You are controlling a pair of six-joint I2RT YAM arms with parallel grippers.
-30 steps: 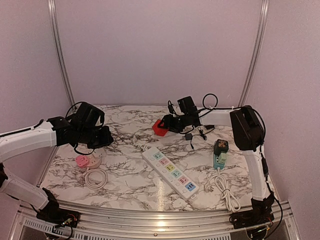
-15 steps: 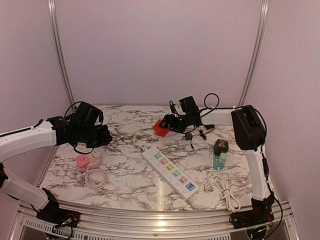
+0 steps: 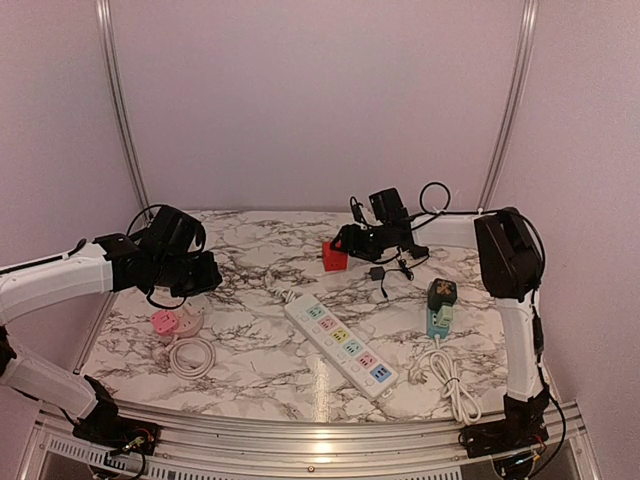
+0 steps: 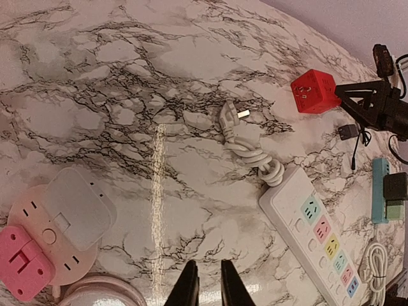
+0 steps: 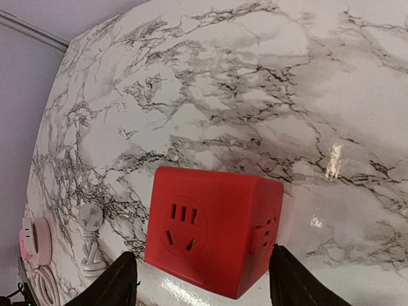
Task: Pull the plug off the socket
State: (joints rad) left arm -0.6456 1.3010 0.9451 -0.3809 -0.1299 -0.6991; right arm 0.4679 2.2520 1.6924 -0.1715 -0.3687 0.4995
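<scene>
From above, red cube socket (image 3: 334, 256) on the marble table (image 3: 250, 370) at 12 o'clock, right gripper (image 3: 352, 243) just beside it; left wrist: left gripper (image 4: 207, 285) fingers nearly together, empty; right wrist: jaws apart, straddling the cube without contact

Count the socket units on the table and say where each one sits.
4. A red cube at the back by the right claw; a long white strip in the middle; a round pink-and-white unit on the left; a teal block with a plug on the right.
</scene>
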